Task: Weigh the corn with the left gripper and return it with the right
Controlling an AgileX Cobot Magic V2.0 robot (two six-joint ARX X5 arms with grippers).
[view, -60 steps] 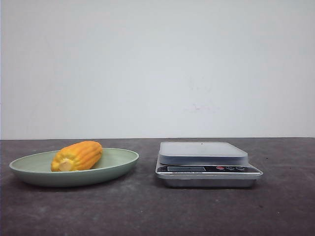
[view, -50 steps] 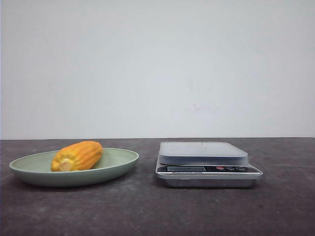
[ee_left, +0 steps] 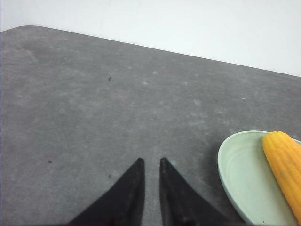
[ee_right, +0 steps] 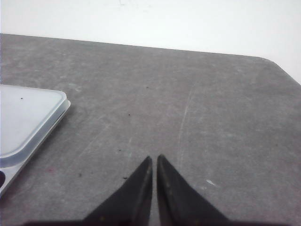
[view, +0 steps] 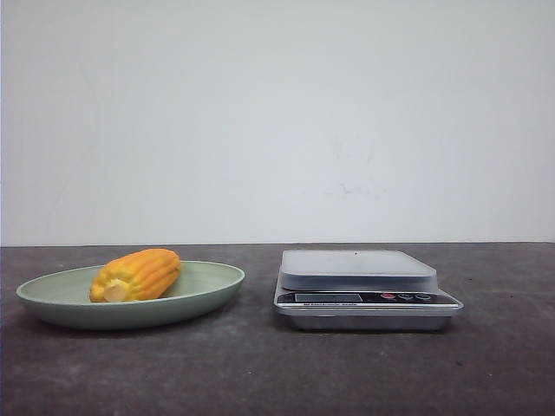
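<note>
Corn [view: 136,275]: an orange-yellow ribbed cob piece lying on its side in the plate, pale cut end toward the camera in the front view; in the left wrist view only part of it shows, at the frame edge, lying along the plate's far side.
Plate [view: 52,305]: a shallow pale-green dish on the left part of the desk, apart from the scale; its rim and bare inner floor also show in the left wrist view [ee_left: 240,179].
Scale [view: 367,288]: a silver kitchen scale right of the plate, with a flat pale platform on top and a front panel bearing a display and small round buttons; nothing lies on the platform. One corner of it shows in the right wrist view [ee_right: 28,117].
Desk [view: 260,373]: a dark grey, lightly scuffed surface carrying plate and scale, with a white wall behind.
Left gripper [ee_left: 149,162]: two black pointed fingers nearly together, a thin slit between the tips, nothing between them; over bare desk, the plate and corn off to one side and not touched.
Right gripper [ee_right: 154,159]: two black pointed fingers drawn almost tip to tip, clenched on nothing; over bare desk, the scale's corner well to the side.
Arms: neither appears in the front view.
</note>
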